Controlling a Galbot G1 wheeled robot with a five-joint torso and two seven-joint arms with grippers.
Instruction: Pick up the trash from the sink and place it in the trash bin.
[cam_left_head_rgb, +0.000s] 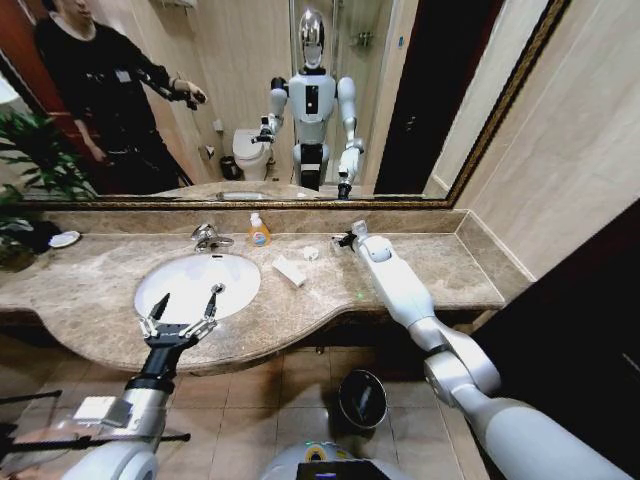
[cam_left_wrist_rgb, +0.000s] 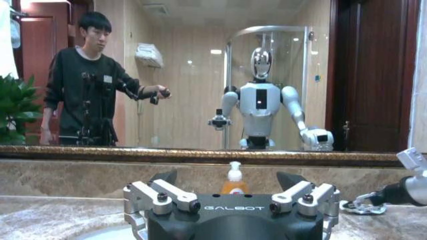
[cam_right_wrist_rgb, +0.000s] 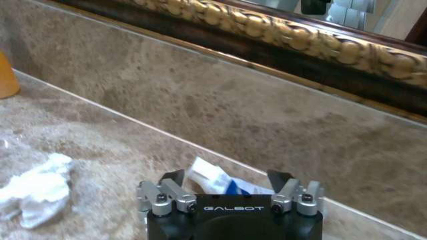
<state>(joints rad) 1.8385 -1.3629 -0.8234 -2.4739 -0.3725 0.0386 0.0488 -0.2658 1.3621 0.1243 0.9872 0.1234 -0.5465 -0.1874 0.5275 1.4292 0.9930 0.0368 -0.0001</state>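
Up on the marble counter (cam_left_head_rgb: 90, 290), the white sink (cam_left_head_rgb: 197, 283) lies directly under the left claw (cam_left_head_rgb: 182, 313), whose fingers are spread wide apart over the near rim of the basin, holding nothing. Down on the tiled floor, well below and between both claws, stands the round black trash bin (cam_left_head_rgb: 362, 398). Beyond the left claw, by the back wall, is the orange soap bottle (cam_left_head_rgb: 259, 231). The right claw (cam_left_head_rgb: 347, 240) is stretched out to the back of the counter, fingers apart, with a white packet with blue print (cam_right_wrist_rgb: 217, 179) lying between them on the stone. Just beside that claw, toward the sink, sits a crumpled white scrap (cam_right_wrist_rgb: 37, 190), and nearer the basin a flat white packet (cam_left_head_rgb: 289, 270).
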